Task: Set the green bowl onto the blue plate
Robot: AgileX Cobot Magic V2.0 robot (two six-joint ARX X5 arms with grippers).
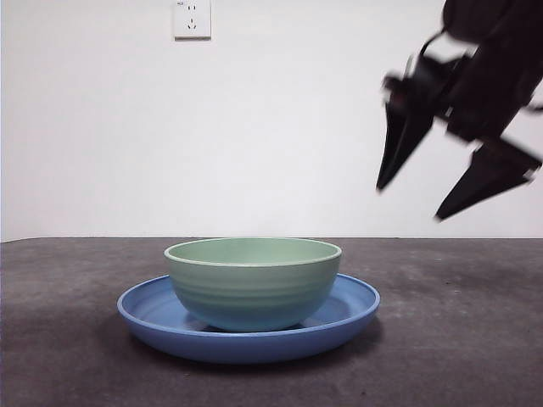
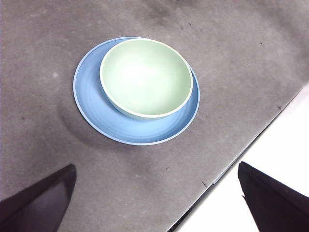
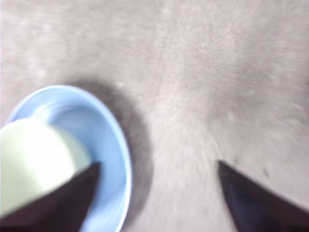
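Note:
The green bowl stands upright inside the blue plate at the table's middle. From above, the bowl sits slightly off-centre on the plate. My right gripper hangs open and empty in the air, above and to the right of the plate. Its own blurred view has the bowl and plate beside one jaw, with the gripper over bare table. My left gripper is open, high up and well back from the dishes.
The dark grey table runs to a white wall with a socket. In the left wrist view the table's edge runs diagonally, with white floor beyond it.

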